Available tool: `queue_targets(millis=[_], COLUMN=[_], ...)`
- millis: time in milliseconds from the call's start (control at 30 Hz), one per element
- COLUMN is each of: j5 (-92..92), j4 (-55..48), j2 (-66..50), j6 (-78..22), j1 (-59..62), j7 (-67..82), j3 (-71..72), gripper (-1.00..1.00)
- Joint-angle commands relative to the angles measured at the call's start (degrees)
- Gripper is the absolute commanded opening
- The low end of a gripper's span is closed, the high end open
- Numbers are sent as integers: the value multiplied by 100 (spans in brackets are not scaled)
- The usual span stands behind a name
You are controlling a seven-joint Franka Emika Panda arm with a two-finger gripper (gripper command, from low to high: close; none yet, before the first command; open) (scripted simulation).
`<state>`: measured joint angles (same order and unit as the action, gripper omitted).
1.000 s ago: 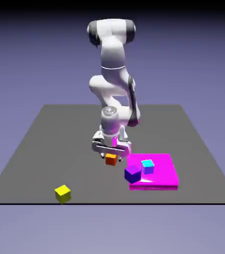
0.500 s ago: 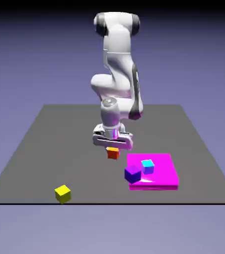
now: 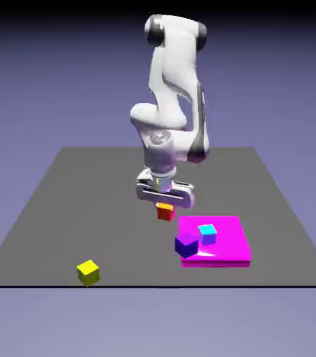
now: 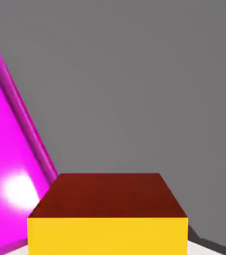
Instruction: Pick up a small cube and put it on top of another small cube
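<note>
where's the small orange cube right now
The small orange cube hangs in the gripper, near the exterior view's middle, just up-left of the flat magenta slab.

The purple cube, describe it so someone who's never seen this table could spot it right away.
Find the big magenta slab on the grey table. The purple cube sits at its near corner, touching a cyan cube. It is the darkest cube, not cyan, yellow or orange.

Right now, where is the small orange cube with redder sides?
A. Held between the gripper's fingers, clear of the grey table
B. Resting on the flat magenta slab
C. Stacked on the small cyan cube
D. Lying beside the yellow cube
A. In the exterior view the small orange cube hangs directly under the shut gripper, to the exterior view's left of the flat magenta slab; the hand view shows it large between the fingers, with grey table beyond.
</note>
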<state>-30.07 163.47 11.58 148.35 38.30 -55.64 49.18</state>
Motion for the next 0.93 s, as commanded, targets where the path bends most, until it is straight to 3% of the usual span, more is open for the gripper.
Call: queue_targets(millis=[0, 567, 767, 800, 900], j5=[132, 2239, 3090, 3091, 2749], j4=[-138, -2455, -2229, -2229, -2320], j2=[-60, -1071, -2104, -2104, -1690], j6=[-75, -1314, -213, -213, -655], j1=[-54, -964, -1322, -1322, -1178], j7=[-254, -4429, -5033, -5033, -4790], j3=[-63, -1125, -1486, -1487, -1341], gripper=[-100, -100, -100, 100, 100])
